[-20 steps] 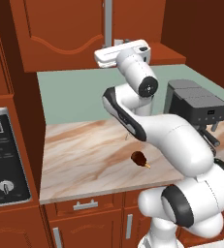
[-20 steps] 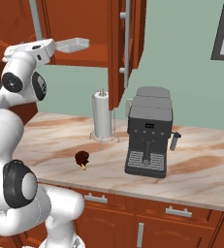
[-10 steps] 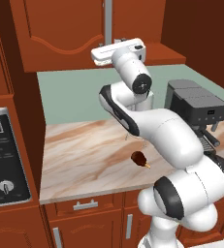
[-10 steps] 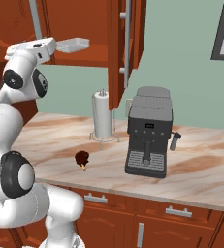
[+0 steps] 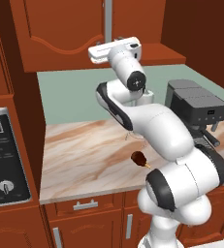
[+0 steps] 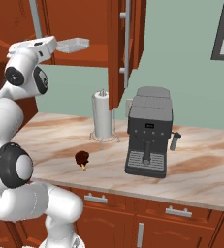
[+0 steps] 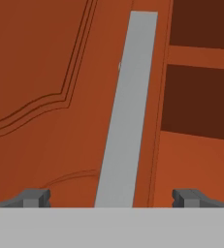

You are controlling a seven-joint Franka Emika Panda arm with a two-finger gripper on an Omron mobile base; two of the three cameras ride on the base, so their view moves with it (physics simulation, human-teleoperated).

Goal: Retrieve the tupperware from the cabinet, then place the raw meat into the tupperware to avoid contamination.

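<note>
While the gripper (image 7: 111,196) hangs before the cabinet (image 5: 79,29) with its fingertips spread as wide as they go and nothing between them, the long silver bar handle (image 7: 128,111) runs up between those two tips in the hand view, near but not yet touched. That handle looks stiff, smooth and probably slippery, so a hold across its flat faces, low on the bar, seems the soundest place to pull from; the wooden door should swing as one rigid piece. To the right of the handle, in the hand view, the dark cabinet interior (image 7: 200,97) shows with one shelf edge crossing it. A pale, flat shape (image 6: 73,44) sits near the cabinet's lower edge just beyond the hand in the right base view; it may be the tupperware, though the view is too poor to be sure. The raw meat (image 5: 139,157) lies on the marble counter (image 5: 79,155) well below the cabinet, in front of the paper-towel roll (image 6: 103,114) and left of the coffee machine (image 6: 149,130). From the left base view the arm covers part of the cabinet's underside.
</note>
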